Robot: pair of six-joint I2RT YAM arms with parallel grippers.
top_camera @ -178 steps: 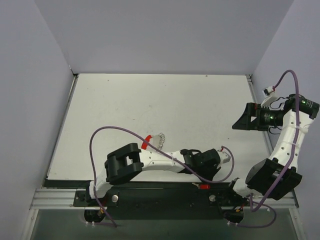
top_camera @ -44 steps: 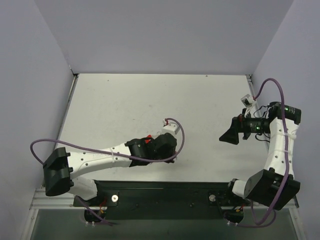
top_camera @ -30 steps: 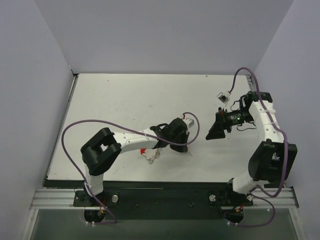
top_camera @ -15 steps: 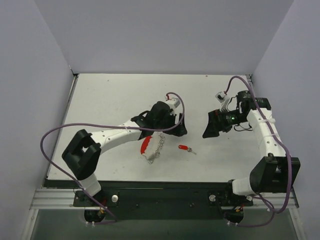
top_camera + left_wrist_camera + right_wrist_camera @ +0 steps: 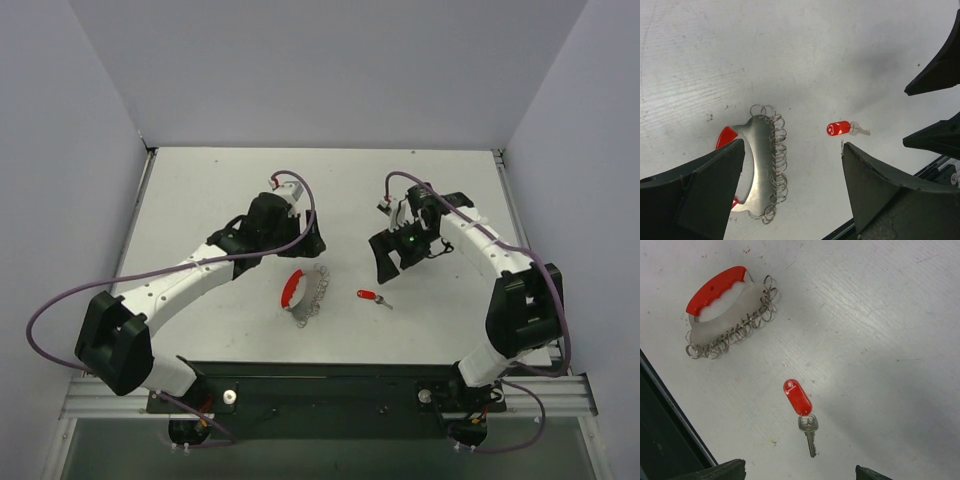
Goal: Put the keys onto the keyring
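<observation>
arms: two, bolted at the near edge of the table (image 5: 200, 190), both reaching out over it.
keyring (image 5: 303, 293): one, flat on the table and the thing nearest the bases, a little left of centre. It has one red grip (image 5: 715, 287) on one silver plate (image 5: 722, 315).
rings (image 5: 735, 325): one row of small wire loops along the plate's edge on the side facing the key. They overlap, so the count cannot be read.
key (image 5: 375, 299): one, silver, with one red tag (image 5: 797, 396). It lies flat to the right of the keyring, apart from it and on none of the rings.
left gripper (image 5: 305, 243): one, above the table just beyond the keyring. Its two fingers (image 5: 700, 195) are spread wide, with bare table, part of the keyring and the key seen between them. It grips nothing.
right gripper (image 5: 383, 265): one, above the table beyond the key. Only its two fingertips show in its own view, at the bottom corners and far apart. It holds nothing, and the key lies well clear of it.
</observation>
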